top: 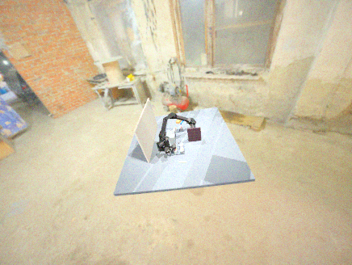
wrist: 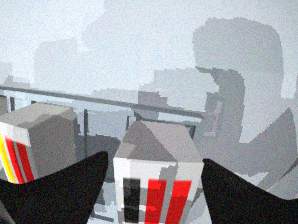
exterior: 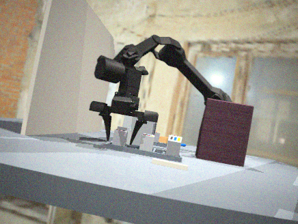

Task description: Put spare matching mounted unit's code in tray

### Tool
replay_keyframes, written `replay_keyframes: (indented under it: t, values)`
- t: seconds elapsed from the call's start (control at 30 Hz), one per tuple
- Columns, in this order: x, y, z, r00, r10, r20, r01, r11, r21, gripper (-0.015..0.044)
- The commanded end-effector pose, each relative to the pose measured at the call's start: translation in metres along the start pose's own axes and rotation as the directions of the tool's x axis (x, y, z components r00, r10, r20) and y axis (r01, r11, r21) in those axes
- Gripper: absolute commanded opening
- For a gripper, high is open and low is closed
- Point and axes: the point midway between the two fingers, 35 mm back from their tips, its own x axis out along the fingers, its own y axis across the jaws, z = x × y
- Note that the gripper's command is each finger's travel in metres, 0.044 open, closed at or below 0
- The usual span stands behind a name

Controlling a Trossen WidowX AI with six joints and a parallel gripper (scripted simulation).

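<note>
One dark maroon rectangular block (top: 194, 134) (exterior: 225, 132) and one upright pale flat panel (top: 146, 131) (exterior: 65, 68) were counted on the grey-blue worktop (top: 190, 178) (exterior: 113, 177).

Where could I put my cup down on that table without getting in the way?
Probably the stretch in front of the pale strip, toward the near edge. It's crowded around the jaws, with small blocks beside and between them.
</note>
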Motion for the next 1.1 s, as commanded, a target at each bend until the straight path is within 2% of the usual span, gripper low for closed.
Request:
replay_keyframes:
  t: [0.0, 0.1, 0.33, 0.5, 0.8, 1.07]
  values:
    - [0.000, 0.000, 0.000, 1.000, 0.000, 0.000, 0.000, 1.000, 0.000, 0.0247]
    - [0.000, 0.000, 0.000, 1.000, 0.000, 0.000, 0.000, 1.000, 0.000, 0.0169]
    - [0.000, 0.000, 0.000, 1.000, 0.000, 0.000, 0.000, 1.000, 0.000, 0.0122]
    - [0.000, 0.000, 0.000, 1.000, 0.000, 0.000, 0.000, 1.000, 0.000, 0.0000]
    - [-0.006, -0.001, 0.000, 1.000, 0.000, 0.000, 0.000, 1.000, 0.000, 0.0000]
    - [-0.074, 0.000, 0.001, 1.000, -0.001, 0.000, 0.001, 1.000, -0.006, 0.0000]
